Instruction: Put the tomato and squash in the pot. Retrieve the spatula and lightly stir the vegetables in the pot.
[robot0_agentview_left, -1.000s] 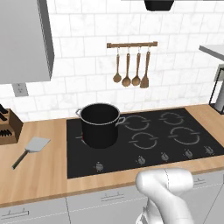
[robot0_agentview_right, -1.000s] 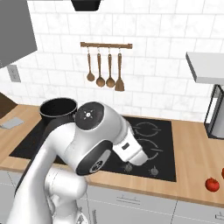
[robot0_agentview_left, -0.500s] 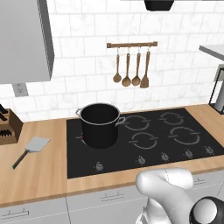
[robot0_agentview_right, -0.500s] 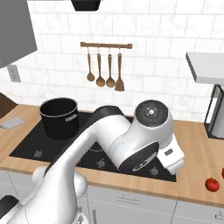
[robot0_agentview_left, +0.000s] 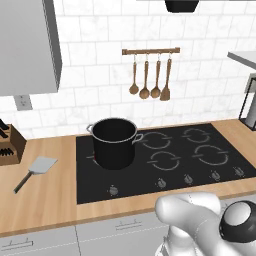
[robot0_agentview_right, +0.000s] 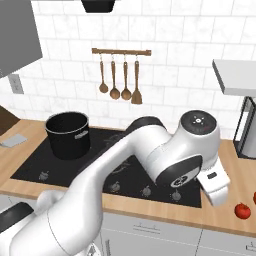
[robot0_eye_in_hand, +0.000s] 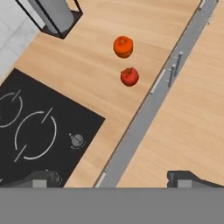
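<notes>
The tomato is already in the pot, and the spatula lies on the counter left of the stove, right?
Not quite. The tomato is not in the pot; it sits on the counter right of the stove, as the hand view shows. The spatula does lie on the counter left of the stove.

pot (robot0_agentview_left: 114, 143) on hob (robot0_agentview_left: 200, 165); spatula (robot0_agentview_left: 35, 170) left

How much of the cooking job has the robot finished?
Nothing looks done yet. The tomato sits on the wooden counter beside an orange vegetable, probably the squash, far from the pot on the stove. The gripper is open and empty, hanging above the counter edge short of the tomato. The spatula lies untouched left of the stove. Both vegetables, then stirring, remain.
</notes>
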